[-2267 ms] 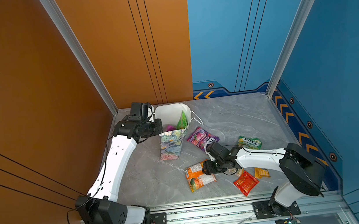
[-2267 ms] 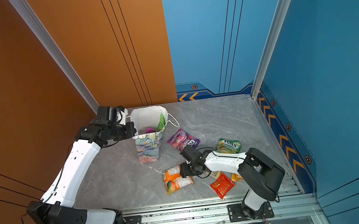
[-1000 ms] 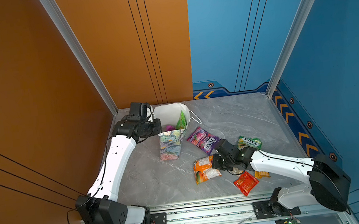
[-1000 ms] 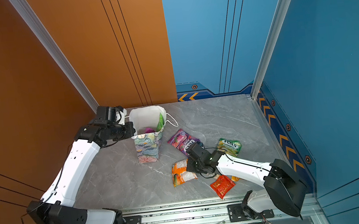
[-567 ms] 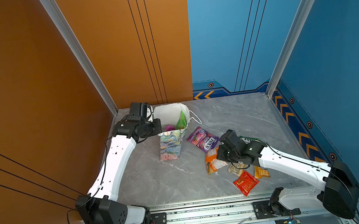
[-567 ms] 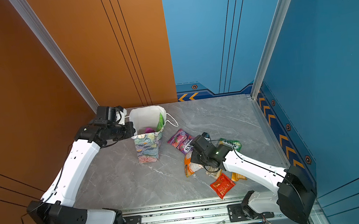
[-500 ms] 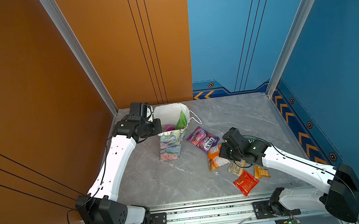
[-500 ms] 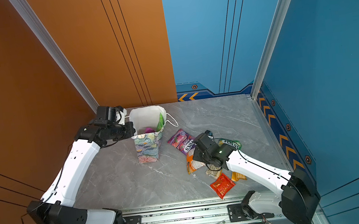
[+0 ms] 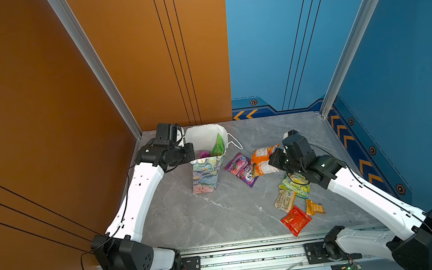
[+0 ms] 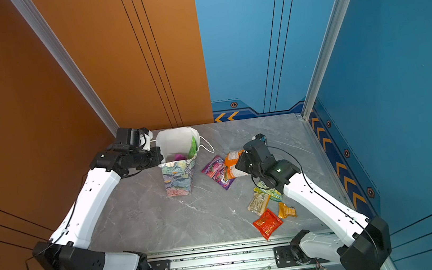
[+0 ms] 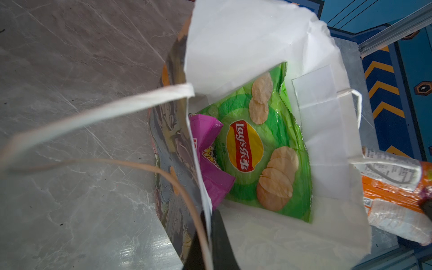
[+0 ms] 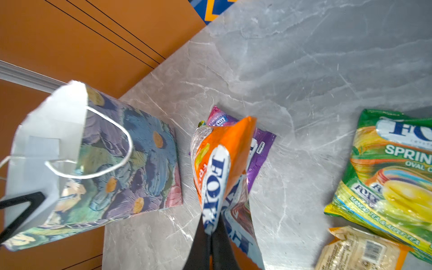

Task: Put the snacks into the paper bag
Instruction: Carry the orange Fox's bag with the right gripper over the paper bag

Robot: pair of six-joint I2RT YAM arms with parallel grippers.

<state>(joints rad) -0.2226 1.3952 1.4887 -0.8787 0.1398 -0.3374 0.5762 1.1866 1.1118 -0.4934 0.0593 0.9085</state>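
Lifted off the counter [image 9: 191, 218] since a second ago, the orange Fox's packet [image 9: 262, 161] is hanging above the purple packet [image 9: 238, 166], pinched at one edge by the right hand [image 9: 271, 161], whose jaws are pressing shut on it. That arm is reaching forward from the front rail, forearm sloping upward, wrist pointing toward the paper bag [image 9: 204, 175]. The left hand [image 9: 189, 152] is staying clamped on the bag's left rim, its arm arching along the left side. The bag is standing upright at the counter's back left, holding the green Lay's packet [image 11: 257, 152] and a magenta packet [image 11: 210, 149]. A yellow-green packet [image 9: 297, 187], tan packet [image 9: 284, 201] and red packet [image 9: 295, 220] are lying beside the right arm.
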